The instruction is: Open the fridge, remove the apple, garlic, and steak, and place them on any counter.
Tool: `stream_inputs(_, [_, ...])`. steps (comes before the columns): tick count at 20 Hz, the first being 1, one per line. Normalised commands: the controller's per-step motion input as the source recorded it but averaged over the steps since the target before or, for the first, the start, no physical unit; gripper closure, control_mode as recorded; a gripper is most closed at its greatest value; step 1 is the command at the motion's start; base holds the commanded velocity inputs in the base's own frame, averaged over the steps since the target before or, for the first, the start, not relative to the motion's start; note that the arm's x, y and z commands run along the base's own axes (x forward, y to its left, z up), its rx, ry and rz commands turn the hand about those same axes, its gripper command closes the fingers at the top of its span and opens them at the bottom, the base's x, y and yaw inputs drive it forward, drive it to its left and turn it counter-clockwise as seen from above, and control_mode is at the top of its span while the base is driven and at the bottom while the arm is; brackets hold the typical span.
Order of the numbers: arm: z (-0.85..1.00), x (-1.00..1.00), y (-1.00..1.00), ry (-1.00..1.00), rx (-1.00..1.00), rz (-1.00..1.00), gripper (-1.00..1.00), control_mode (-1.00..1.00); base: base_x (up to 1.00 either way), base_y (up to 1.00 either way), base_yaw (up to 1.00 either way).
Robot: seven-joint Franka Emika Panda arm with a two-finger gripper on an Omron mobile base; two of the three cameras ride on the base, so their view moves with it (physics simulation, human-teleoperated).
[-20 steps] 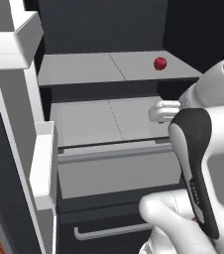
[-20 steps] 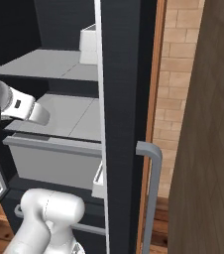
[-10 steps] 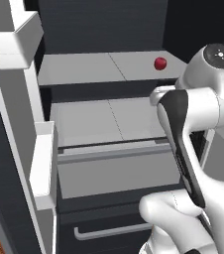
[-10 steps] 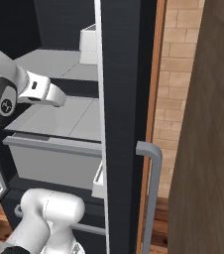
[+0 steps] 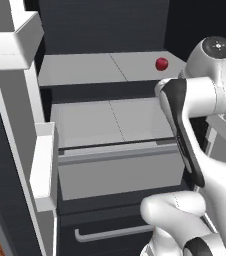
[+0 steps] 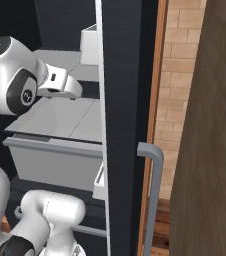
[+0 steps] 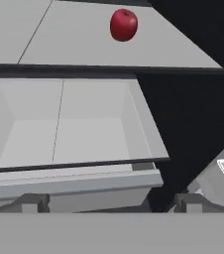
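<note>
Apple [image 5: 161, 64] on fridge shelf [image 5: 100, 70] above bin [image 5: 115, 150]

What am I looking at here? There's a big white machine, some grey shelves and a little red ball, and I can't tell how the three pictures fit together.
The white machine is a robot arm on a base that can drive. It stands in front of an open black fridge. Two pictures come from cameras on the base, behind the arm to its left and right. The third comes from a camera on the hand, looking along it into the fridge.

The grey surfaces are a fridge shelf with a bin below it. The red ball is an apple, resting near the right end of the shelf.

The hand's two grey fingertips stand far apart at the bottom of the hand picture: it is open and holds nothing.
</note>
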Motion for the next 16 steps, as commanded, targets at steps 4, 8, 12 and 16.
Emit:
stream_inputs(4, [0.0,0.46,-0.17,-0.02,0.0,0.0,-1.0,-1.0,0.0,0.0,0.0])
stream_inputs(8, [0.12,0.4,-0.06,0.0,0.0,0.0,-1.0,-1.0,0.0,0.0,0.0])
stream_inputs(12, [0.32,0.24,-0.06,0.04,0.01,0.0,-1.0,-1.0,0.0,0.0,0.0])
stream_inputs(16, [0.32,0.29,-0.1,0.03,0.04,0.0,-1.0,-1.0,0.0,0.0,0.0])
